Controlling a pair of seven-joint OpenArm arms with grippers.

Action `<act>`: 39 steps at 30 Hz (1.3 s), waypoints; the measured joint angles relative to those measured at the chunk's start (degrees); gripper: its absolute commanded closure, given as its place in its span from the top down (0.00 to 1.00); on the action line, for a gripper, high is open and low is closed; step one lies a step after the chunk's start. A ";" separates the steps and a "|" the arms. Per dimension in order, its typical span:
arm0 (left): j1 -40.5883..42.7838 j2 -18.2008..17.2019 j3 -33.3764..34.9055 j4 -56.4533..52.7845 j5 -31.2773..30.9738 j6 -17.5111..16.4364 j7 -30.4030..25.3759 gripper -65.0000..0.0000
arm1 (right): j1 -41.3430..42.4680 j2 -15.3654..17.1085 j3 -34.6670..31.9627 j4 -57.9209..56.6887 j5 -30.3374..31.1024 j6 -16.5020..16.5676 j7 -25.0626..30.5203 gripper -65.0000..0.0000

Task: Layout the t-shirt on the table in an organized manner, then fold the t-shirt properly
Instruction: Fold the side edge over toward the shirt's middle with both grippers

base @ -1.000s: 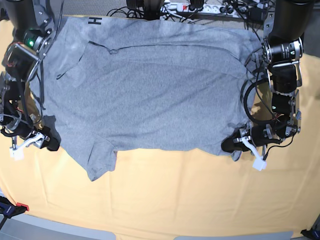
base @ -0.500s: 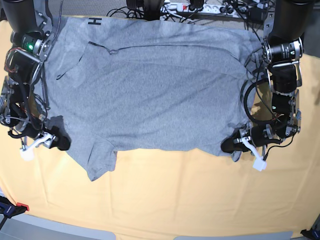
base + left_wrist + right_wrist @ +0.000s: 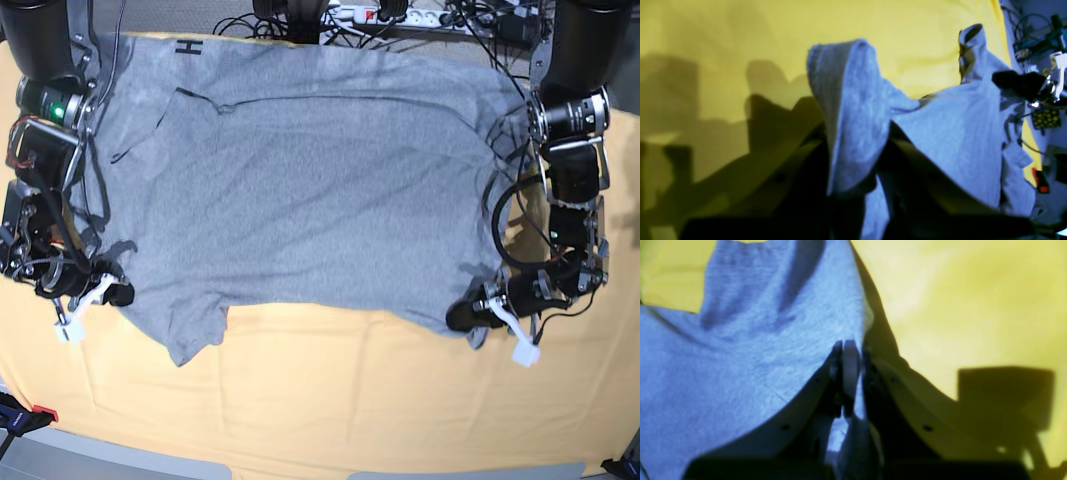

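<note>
The grey t-shirt [image 3: 300, 180] lies spread across the yellow-orange table [image 3: 350, 400], with a sleeve pointing toward the near left. My right gripper [image 3: 113, 294] sits at the shirt's near-left edge. In the right wrist view its fingers [image 3: 848, 353] are shut, with a thin edge of the t-shirt [image 3: 740, 356] pinched between them. My left gripper [image 3: 466, 318] is shut on the shirt's near-right corner. In the left wrist view a fold of grey cloth [image 3: 853, 110] rises from between its dark fingers.
Cables and a power strip [image 3: 400, 15] run along the table's back edge. A red-and-black clamp [image 3: 25, 415] sits at the near-left corner. Black lettering [image 3: 188, 45] shows at the shirt's far-left corner. Bare yellow cloth stretches between the shirt and the front edge.
My right gripper moved in over the shirt's near-left edge and shut on it. Both grippers shifted toward the near side, and the shirt's front edge came with them.
</note>
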 measured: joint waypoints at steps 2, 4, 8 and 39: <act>-1.55 0.15 0.00 -0.04 2.16 0.00 -2.23 0.00 | 1.29 0.02 0.00 0.00 -0.87 0.02 0.04 0.00; -3.30 0.15 0.00 -0.13 5.05 -0.15 -3.89 0.00 | 2.67 0.02 -0.02 -0.02 -1.01 0.02 0.07 0.00; -7.41 0.20 0.00 -0.13 7.58 -0.15 -5.20 0.00 | 5.11 0.24 0.00 -0.02 -1.07 0.00 0.09 0.00; -0.94 -5.42 0.07 -0.02 -30.32 -0.20 24.50 0.00 | -18.67 5.27 -0.26 36.26 9.11 -0.15 -10.08 0.00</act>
